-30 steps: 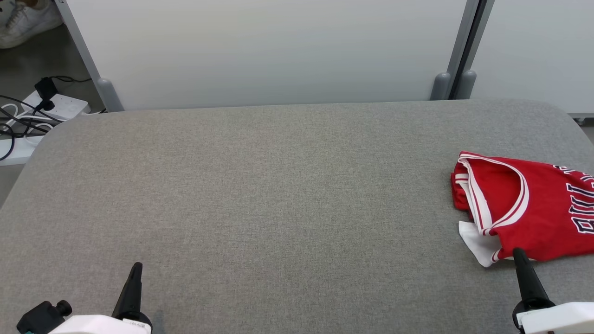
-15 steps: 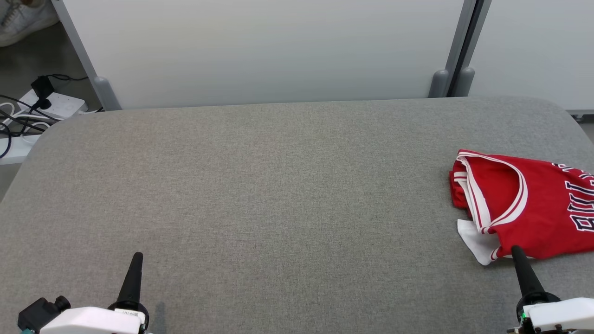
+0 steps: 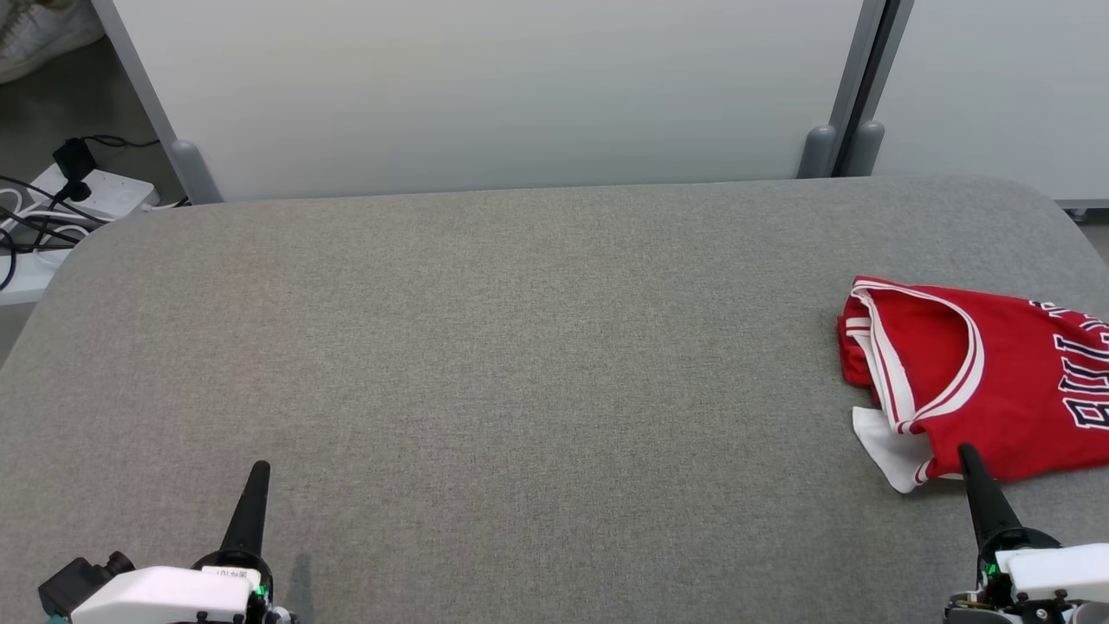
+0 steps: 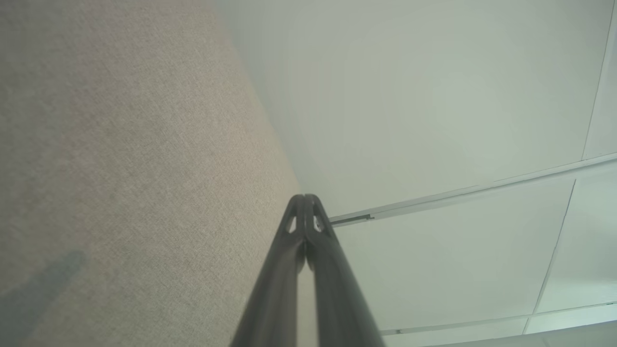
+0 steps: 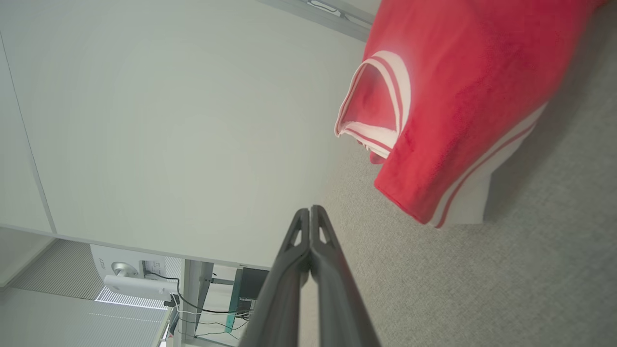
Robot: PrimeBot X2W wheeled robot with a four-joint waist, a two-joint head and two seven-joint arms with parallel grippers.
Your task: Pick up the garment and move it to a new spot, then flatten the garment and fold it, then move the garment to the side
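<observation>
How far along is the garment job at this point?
Looks nearly finished: the red jersey lies folded at the table's right side. Nothing is in hand: the left tool and right tool are both shut, holding nothing. Little seems left, though a white corner sticks out of the fold.

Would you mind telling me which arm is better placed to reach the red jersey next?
Right. The right gripper points at the near edge of the red jersey, while the left gripper is far across the grey table. Both are shut.

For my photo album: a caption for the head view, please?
Red jersey on grey table, right end effector shut near it, left end effector shut.
</observation>
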